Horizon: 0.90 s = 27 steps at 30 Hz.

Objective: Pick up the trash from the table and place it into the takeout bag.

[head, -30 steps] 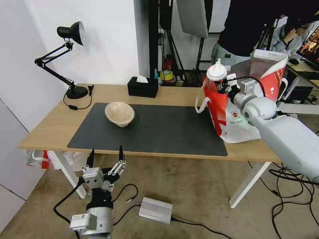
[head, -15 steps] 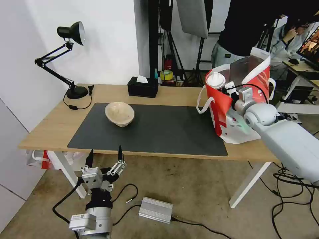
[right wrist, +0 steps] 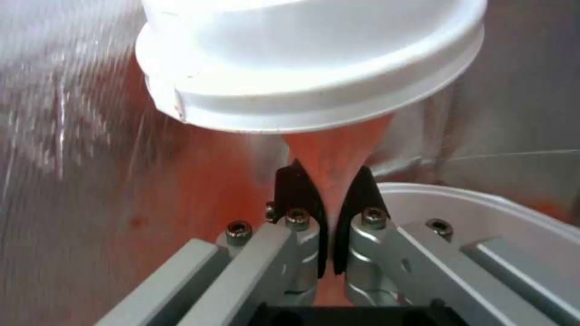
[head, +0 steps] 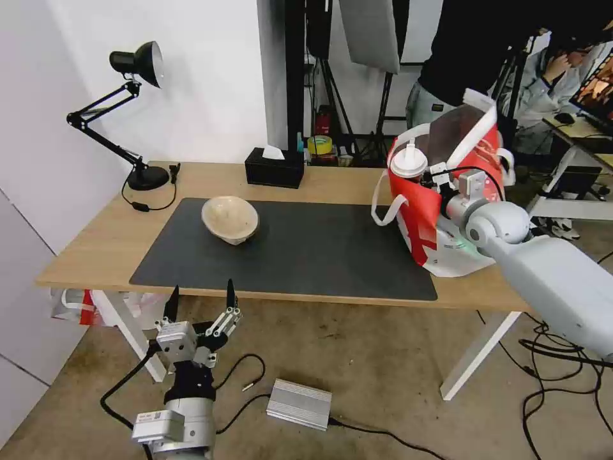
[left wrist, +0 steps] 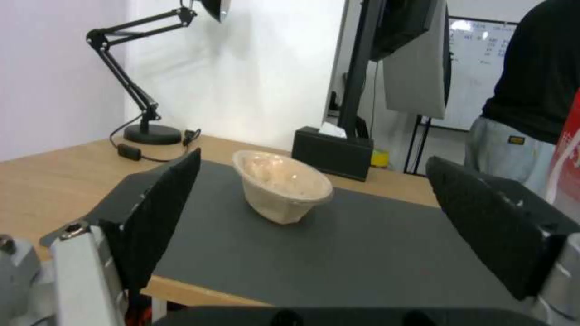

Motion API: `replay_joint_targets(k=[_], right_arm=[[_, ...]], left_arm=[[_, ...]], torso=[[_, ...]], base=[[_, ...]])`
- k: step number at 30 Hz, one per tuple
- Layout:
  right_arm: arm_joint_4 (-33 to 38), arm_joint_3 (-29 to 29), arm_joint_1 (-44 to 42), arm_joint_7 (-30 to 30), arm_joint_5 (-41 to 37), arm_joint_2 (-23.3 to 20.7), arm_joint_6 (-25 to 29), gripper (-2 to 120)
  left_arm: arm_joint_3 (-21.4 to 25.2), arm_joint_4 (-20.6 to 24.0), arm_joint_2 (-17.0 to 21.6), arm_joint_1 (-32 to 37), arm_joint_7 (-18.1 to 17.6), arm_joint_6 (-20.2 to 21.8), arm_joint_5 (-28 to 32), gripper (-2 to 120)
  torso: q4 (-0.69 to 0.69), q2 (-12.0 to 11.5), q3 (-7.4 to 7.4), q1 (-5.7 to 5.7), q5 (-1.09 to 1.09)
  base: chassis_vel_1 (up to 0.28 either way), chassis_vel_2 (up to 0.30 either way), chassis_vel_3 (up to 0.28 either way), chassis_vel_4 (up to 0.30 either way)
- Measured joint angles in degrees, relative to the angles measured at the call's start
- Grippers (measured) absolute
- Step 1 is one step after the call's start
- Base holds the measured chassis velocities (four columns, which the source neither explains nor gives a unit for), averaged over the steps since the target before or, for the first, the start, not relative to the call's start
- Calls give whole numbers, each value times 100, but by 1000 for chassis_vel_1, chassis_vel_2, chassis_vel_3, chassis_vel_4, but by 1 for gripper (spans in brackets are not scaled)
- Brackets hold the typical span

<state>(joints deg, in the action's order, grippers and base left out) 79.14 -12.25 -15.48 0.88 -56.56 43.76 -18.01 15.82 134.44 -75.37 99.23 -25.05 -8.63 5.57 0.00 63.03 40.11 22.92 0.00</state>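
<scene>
My right gripper (head: 426,172) is shut on the red translucent cup (head: 408,167), whose white lid stands at the mouth of the red-and-white takeout bag (head: 440,220) on the table's (head: 96,249) right end. In the right wrist view the fingers (right wrist: 290,190) pinch the cup's red wall (right wrist: 329,149) below its lid (right wrist: 308,63). Foil lining surrounds them, and a white bowl's rim (right wrist: 483,217) shows inside the bag. The beige bowl (head: 230,218) lies tilted on the dark mat (head: 319,249). My left gripper (head: 201,299) hangs open in front of the table's front edge, facing that bowl (left wrist: 281,185).
A black desk lamp (head: 145,174) stands at the table's back left, and a black tissue box (head: 274,167) at the back middle. A person stands right behind the takeout bag. A metal box (head: 299,404) and cables lie on the floor. A plastic bag (head: 76,305) sits under the left end.
My right gripper has lowered the cup from above the bag's rim down into its mouth. The bag's top has leaned over and shifted left. The left arm has stayed put.
</scene>
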Motion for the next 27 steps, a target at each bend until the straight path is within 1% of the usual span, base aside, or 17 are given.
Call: replay_joint_targets(k=[10,14,20,25,26,27], right_arm=[[90,35,70,-154,-775,65,-76,1],[183,108,80,-287,-1251,88,-171,1],[186,113,86,-314,-1268,86,-178,1],[110,112,86,-294,-907,84,-126,1],[71,103,86,-281,-712,83,-53,1],[71,103,86,-281,-712,83,-53,1]], left_arm=[[-7,-41,1,-49,-3,4,12,100],[-9,-56,10,-79,-5,7,20,100],[-22,-56,4,-67,-5,9,21,100],[-20,-52,1,-39,-6,9,20,100],[-16,-45,1,-28,-6,9,18,100],[-16,-45,1,-28,-6,9,18,100]], torso=[[0,0,0,0,0],[0,0,0,0,0],[0,-1,0,0,0],[0,0,0,0,0],[0,0,0,0,0],[0,0,0,0,0]], base=[[0,0,0,0],[0,0,0,0],[0,0,0,0],[0,0,0,0],[0,0,0,0],[0,0,0,0]])
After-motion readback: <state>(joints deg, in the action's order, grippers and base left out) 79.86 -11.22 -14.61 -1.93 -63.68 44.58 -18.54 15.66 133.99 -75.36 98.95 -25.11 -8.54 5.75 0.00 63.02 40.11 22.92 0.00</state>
